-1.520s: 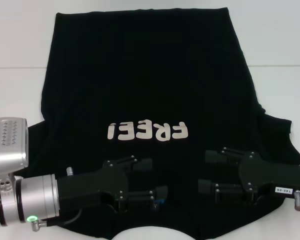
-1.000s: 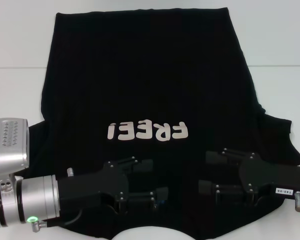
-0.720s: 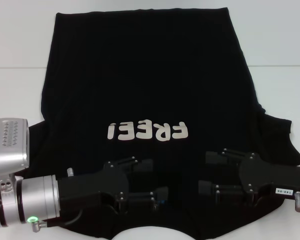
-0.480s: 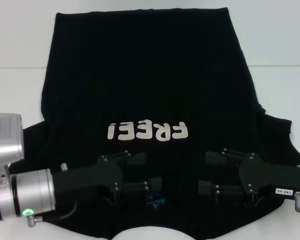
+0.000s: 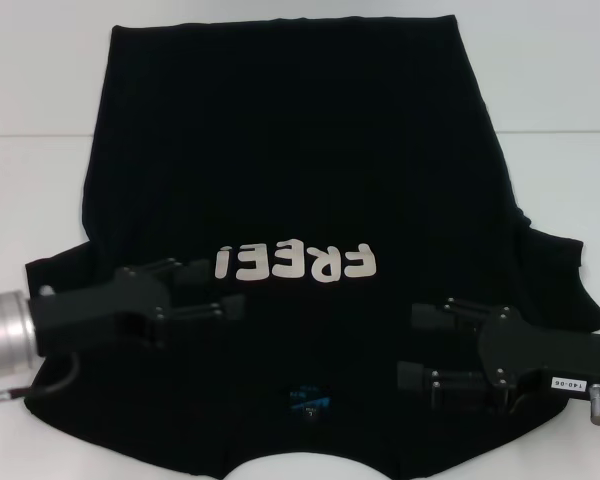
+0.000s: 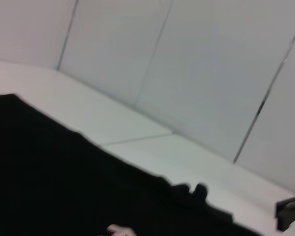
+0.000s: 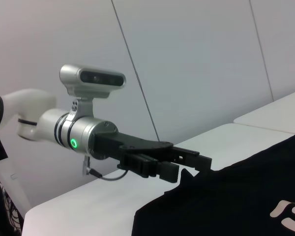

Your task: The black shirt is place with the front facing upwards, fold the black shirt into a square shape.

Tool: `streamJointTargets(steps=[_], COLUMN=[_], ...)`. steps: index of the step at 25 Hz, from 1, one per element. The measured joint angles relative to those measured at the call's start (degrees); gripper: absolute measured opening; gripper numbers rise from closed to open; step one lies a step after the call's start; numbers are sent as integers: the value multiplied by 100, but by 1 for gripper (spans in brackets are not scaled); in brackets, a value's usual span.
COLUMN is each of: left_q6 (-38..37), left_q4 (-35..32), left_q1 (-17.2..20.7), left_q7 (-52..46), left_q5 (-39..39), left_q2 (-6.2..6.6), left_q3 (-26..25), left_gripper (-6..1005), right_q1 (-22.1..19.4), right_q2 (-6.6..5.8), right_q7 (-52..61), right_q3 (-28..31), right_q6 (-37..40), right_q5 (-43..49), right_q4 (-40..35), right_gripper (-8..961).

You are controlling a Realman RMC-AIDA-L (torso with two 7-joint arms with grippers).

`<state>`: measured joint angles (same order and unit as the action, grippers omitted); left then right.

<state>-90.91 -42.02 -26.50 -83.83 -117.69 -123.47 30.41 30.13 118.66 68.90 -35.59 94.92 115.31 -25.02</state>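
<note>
The large black cotton T-shirt (image 5: 290, 170) lies flat, seemingly unfolded; left gripper (image 5: 205, 290) and right gripper (image 5: 425, 345) hover spread, holding nothing.

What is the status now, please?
Left tool open, empty, over left chest. Right tool open, low over right shoulder. Black shirt flat, unfolded, print up. Nothing blocking.

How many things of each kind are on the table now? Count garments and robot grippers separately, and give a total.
Garments: 1, the black shirt
Robot grippers: 2, the left gripper and the right gripper
Total: 3
</note>
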Motion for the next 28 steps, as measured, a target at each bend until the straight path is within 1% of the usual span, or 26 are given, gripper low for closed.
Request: streamJointTargets(steps=[3,5,10,15,19,23,28], left_q6=[-13,-66,-237,-250,-196,-175,-117], left_q4=[-512,-664,-924,-1019,-1103,-1293,-1353], left_q1=[38,36,5,-33,-36,-15,-141], left_q7=[-278,-358,-456,-515,-532,-622,-651], left_q5=[-316,-497,-942,-1206,-1310,-1581,-2110], left_q2=[5,30,140,255,319,396,482], left_q3=[-117,-260,-629,-1017,-1390,-1527,-1668], left_gripper=[848,848,849,849,849,849,849], right_q1=[2,6,11,24,39,49,41], right_q2=[0,4,7,20,40,65,79], right_q7=[-1,0,2,42,121,157,159], right_q3=[0,0,0,-13,-102,-178,-210], right_q6=[0,0,-5,-69,-137,-231,-272], right_q5=[0,0,0,0,0,0,0], right_q4=[0,0,30,55,58,59,61], right_gripper=[899,899,899,900,900,899,900])
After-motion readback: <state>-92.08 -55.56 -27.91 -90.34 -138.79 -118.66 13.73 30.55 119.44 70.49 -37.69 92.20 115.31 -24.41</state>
